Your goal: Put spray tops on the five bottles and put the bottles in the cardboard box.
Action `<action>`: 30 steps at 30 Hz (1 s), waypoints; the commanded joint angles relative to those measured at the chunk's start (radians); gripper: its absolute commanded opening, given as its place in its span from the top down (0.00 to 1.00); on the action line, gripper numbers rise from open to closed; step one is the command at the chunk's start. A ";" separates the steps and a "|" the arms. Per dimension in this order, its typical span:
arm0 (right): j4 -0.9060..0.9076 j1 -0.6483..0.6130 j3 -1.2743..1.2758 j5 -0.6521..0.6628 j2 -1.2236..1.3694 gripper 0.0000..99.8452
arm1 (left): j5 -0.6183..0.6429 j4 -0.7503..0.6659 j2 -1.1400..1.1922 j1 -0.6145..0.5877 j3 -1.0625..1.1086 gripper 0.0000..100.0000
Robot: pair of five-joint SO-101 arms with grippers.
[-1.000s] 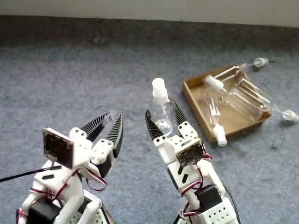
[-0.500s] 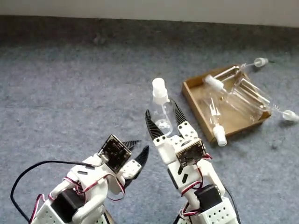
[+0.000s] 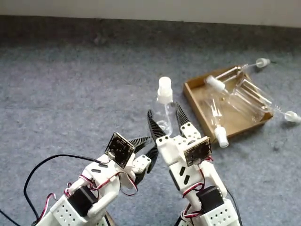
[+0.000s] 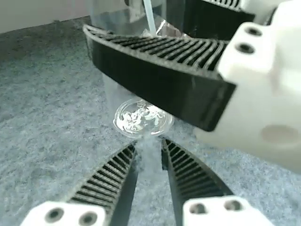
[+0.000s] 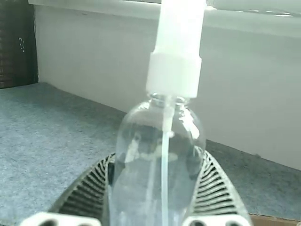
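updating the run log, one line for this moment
right gripper: shut on capped bottle | left gripper: open, by its base | box: other bottles inside

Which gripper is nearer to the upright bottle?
Right. The right gripper has its jaws shut on the bottle; the left gripper sits apart, low beside its base.

The high camera looks steeply down over the grey carpeted table [image 3: 70,84] from behind my two arms. My left wrist camera stares close at the base of the spray bottle [image 4: 143,117]. My right wrist camera faces its side, closer still. All three views share that bottle.
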 commanded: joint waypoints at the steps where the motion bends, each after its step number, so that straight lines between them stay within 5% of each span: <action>1: -0.004 -0.045 -0.030 -0.075 -0.005 0.94 | 0.086 -0.101 -0.013 0.027 0.002 0.97; 13: 0.004 -0.090 -0.030 -0.087 -0.013 0.94 | 0.169 -0.252 -0.013 0.039 0.031 0.97; 30: 0.082 -0.170 -0.031 -0.080 -0.015 0.94 | 0.169 -0.253 -0.013 -0.183 0.031 0.97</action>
